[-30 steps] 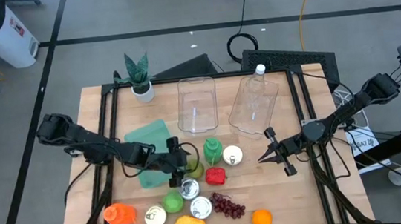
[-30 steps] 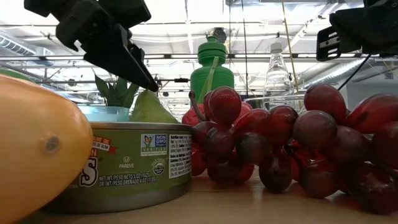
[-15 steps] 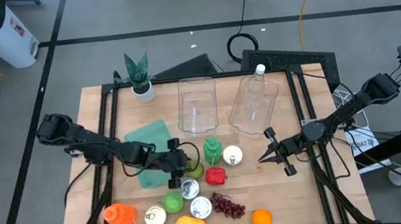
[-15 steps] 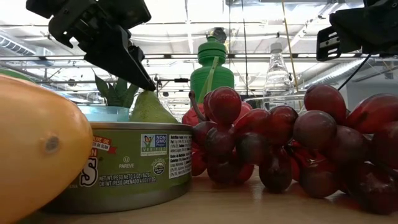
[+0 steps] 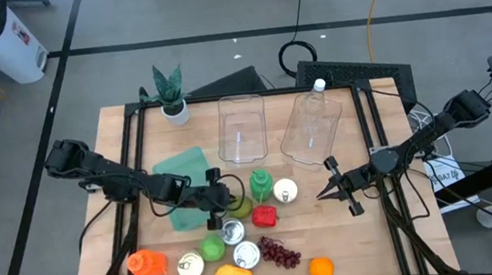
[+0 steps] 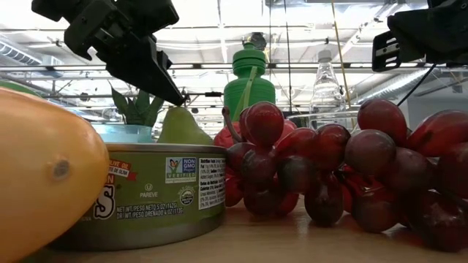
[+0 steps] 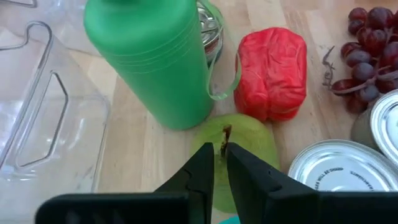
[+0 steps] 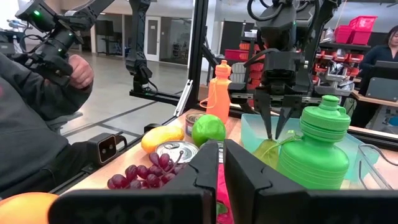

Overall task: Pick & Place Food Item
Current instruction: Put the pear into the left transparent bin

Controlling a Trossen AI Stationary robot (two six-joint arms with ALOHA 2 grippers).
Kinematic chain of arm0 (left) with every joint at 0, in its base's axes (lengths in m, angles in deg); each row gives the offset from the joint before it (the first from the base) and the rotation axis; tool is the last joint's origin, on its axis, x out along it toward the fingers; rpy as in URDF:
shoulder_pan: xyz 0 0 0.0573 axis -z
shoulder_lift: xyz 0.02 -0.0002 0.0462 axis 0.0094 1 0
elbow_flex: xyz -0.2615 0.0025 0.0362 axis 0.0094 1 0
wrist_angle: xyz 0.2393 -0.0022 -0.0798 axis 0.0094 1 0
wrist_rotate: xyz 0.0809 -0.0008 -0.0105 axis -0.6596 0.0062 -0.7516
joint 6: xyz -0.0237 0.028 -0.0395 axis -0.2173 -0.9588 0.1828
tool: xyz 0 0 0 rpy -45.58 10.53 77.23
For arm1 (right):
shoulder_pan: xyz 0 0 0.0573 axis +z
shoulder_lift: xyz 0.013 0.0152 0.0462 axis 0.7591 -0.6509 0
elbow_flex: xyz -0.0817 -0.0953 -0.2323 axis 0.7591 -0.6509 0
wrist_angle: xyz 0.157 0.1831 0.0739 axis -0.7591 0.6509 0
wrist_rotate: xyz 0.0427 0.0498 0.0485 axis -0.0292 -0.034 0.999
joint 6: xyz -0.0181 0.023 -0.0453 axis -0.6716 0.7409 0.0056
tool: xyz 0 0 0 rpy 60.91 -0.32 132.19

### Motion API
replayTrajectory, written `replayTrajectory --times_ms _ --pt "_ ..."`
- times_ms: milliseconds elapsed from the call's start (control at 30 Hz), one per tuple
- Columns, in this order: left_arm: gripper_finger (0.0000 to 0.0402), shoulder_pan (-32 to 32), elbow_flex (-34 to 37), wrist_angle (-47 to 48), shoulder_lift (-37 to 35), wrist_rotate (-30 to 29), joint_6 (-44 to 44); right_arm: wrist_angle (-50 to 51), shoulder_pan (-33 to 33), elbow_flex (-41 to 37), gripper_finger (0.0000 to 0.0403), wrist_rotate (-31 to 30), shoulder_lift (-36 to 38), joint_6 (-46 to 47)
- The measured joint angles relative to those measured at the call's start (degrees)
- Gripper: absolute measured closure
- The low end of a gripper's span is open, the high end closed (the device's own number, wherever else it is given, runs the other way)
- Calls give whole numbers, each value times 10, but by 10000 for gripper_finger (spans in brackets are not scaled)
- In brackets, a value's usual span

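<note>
Pear (image 7: 242, 149): lower half was hidden behind left end effector (image 7: 221, 163). Grapes (image 7: 367, 37): were cut off by frame edge. Can (image 6: 157, 193): label was partly obscured by yellow fruit (image 6: 44, 175).

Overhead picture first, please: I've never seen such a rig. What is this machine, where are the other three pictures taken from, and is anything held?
The machine is two dark robot arms working at a wooden table. One picture looks straight down on it, one looks across from table height, and one comes from a camera on each arm's wrist. On the table lie a green bottle, a red pepper, grapes, an orange, cans and a potted plant. The left gripper is shut on the stem of a green pear, which sits beside the bottle. The right gripper is shut and holds nothing, waiting over the table's right side.
</note>
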Motion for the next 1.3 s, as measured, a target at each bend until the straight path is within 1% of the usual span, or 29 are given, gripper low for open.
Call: replayTrajectory --times_ms 100,367,500,600,767,867,967,1133,1300 --pt "351 0 0 0 0 4 3 0 0 0 385 0 0 0" --pt "350 0 0 -13 0 58 31 0 0 0 385 0 0 0" --pt "344 4 0 -24 0 61 29 0 0 0 385 0 0 0" --pt "312 6 0 -32 0 58 22 0 0 0 385 0 0 0" --pt "226 5 0 -44 0 27 21 0 0 0 385 0 0 0" --pt "181 2 0 -43 0 31 20 0 0 0 385 0 0 0" --pt "157 -1 0 -43 0 39 14 0 0 0 385 0 0 0" --pt "154 -4 0 -57 25 40 11 0 0 0 385 0 0 0" --pt "176 -14 0 -72 59 45 -4 -1 0 0 385 0 0 0"
